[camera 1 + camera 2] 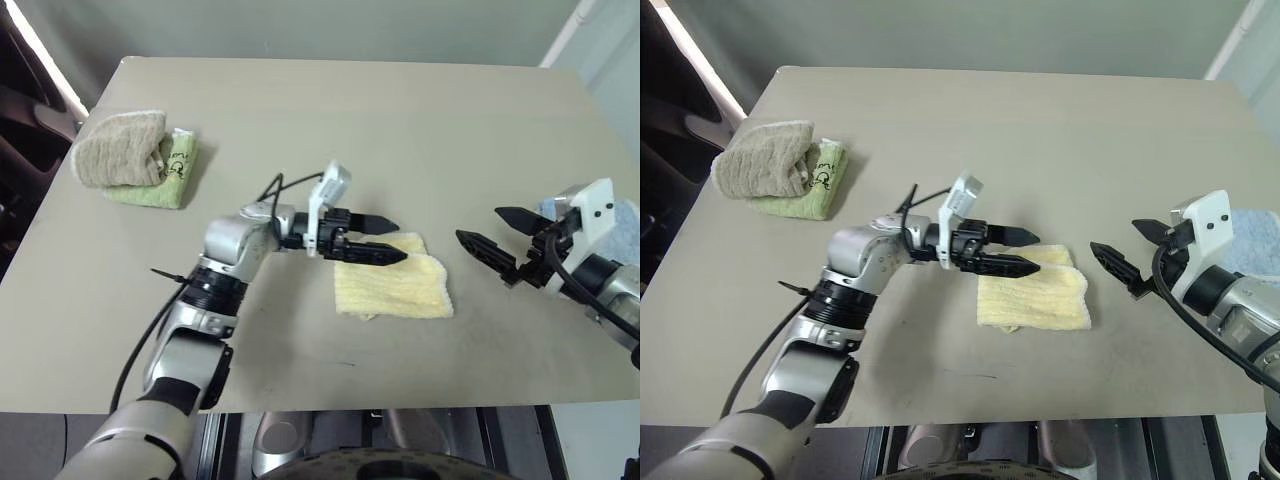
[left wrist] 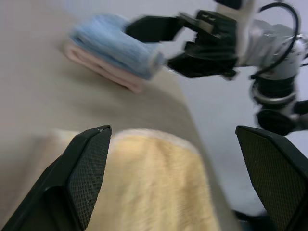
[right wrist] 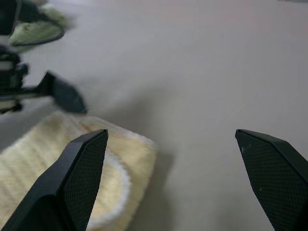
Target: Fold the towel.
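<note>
The pale yellow towel lies folded into a small thick rectangle near the table's front edge, also seen in the left wrist view and the right wrist view. My left gripper hovers over the towel's far left corner, pointing right, open with nothing between its fingers. To the towel's right my right gripper is off the table, open and empty, aimed toward the towel.
A beige-brown towel sits on a light green one at the table's far left. A light blue folded towel lies on a pink one at the right edge, behind my right arm. The table is bare tan elsewhere.
</note>
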Tool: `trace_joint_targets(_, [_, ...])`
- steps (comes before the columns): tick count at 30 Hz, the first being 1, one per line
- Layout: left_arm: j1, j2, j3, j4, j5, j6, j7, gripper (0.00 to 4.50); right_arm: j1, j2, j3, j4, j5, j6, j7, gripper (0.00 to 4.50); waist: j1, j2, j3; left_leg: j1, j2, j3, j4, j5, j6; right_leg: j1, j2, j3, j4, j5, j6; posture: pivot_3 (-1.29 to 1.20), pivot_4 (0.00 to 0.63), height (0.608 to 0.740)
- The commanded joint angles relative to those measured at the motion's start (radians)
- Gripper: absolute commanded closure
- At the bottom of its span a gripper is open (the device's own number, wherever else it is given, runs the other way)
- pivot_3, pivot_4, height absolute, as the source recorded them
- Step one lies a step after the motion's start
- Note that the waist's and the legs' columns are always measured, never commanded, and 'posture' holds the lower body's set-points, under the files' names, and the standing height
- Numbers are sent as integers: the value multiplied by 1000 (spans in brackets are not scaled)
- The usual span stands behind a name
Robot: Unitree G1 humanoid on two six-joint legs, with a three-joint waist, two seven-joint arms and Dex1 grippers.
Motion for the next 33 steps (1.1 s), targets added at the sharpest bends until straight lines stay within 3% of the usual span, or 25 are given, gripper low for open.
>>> trace_joint_targets(1, [30,21,34,-44,41,-134,5,381,-3,8,-7,-46,61,-42,32,594,0,0,0,0,0,0,0,0,0,0,0,0,0,0,0,0,150,733])
trace_joint_targets(12, [156,11,74,-134,42,-315,16,4237,-18,40,133,-28,53,-107,49,4438,1,0,0,-1,-1,0,0,-1,1,-1,0,1,0,-1,-1,0,150,733])
trace_joint_targets(13, [168,2,69,-133,46,-333,14,4476,-17,47,161,-26,47,-112,54,4500,1,0,0,-1,-1,0,0,-1,1,-1,0,1,0,-1,-1,0,150,733])
trace_joint_targets(17, [206,-15,32,-124,65,-372,-20,4476,-27,85,242,2,5,-140,48,4500,-1,0,0,0,0,0,0,-1,1,-1,0,1,0,-1,-1,0,150,733])
trace_joint_targets(33, [208,-14,28,-121,65,-380,-22,4476,-25,84,258,10,-8,-164,50,4500,-1,0,0,-1,-1,0,1,-1,2,-1,0,1,0,-1,-9,0,150,733])
